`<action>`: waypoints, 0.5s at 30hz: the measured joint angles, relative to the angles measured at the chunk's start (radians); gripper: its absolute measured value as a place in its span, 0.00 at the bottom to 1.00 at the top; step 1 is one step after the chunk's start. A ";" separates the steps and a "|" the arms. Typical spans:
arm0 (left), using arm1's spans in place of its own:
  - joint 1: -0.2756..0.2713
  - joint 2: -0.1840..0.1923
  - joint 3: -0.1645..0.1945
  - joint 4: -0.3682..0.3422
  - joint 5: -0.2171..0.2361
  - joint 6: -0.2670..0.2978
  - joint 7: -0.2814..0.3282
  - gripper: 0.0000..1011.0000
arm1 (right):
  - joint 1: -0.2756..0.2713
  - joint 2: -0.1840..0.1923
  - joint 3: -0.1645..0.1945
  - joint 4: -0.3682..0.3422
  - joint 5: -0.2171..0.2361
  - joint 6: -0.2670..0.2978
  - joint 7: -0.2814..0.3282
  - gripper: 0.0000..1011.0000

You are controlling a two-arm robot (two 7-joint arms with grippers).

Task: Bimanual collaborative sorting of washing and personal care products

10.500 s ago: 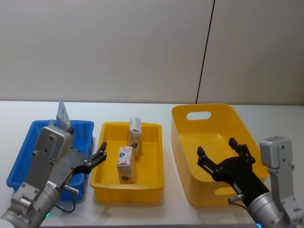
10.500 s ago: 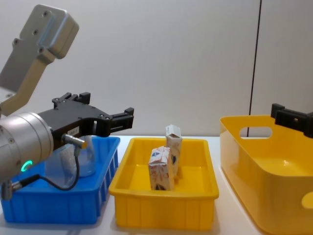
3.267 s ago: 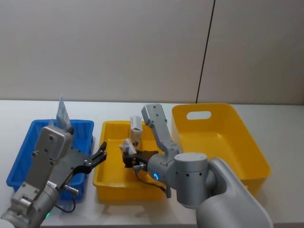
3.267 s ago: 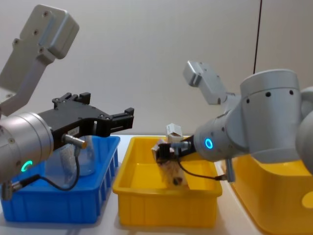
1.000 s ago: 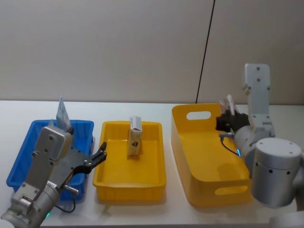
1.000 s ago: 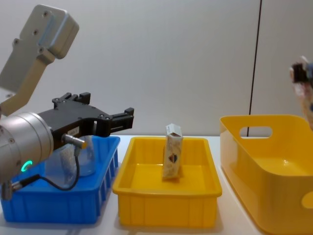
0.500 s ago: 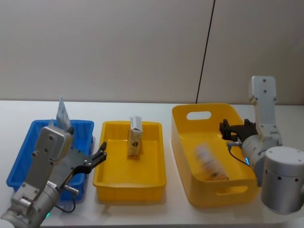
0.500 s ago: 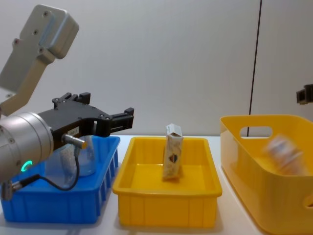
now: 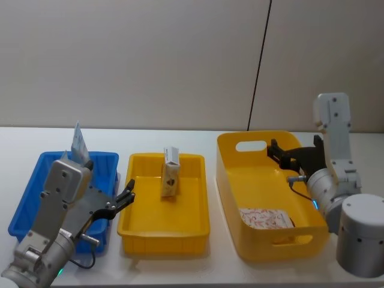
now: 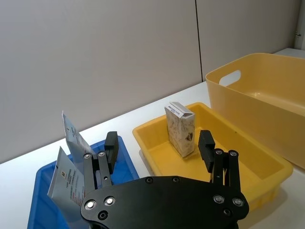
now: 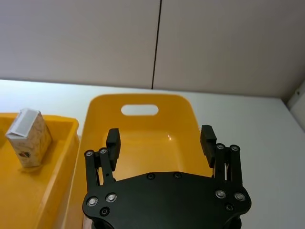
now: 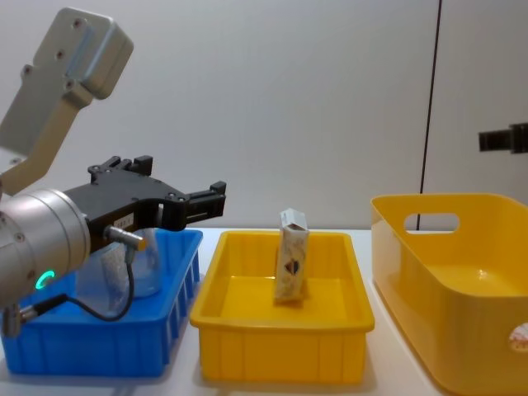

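Carton (image 9: 266, 218) dropped, flat in large yellow bin (image 9: 228, 180) below wide-spread empty right gripper (image 9: 293, 150); left gripper (image 10: 158, 142) parked, splayed.

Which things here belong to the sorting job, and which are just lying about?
Part of the job: upright carton in the shallow yellow tray; carton lying flat in the deep yellow bin; pale flat packets in the blue bin; right hand, open, above that deep bin; left hand, open, by the blue bin.
Just there: dark seam in the wall; white table.
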 joint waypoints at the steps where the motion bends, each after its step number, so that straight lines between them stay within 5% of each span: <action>1: 0.000 0.000 0.000 0.000 0.000 0.000 0.000 0.99 | -0.002 0.003 -0.002 -0.001 -0.002 -0.010 0.004 0.99; 15: 0.000 0.000 0.000 0.000 0.000 0.000 0.000 0.99 | -0.032 0.056 -0.033 -0.030 -0.034 -0.173 0.059 0.99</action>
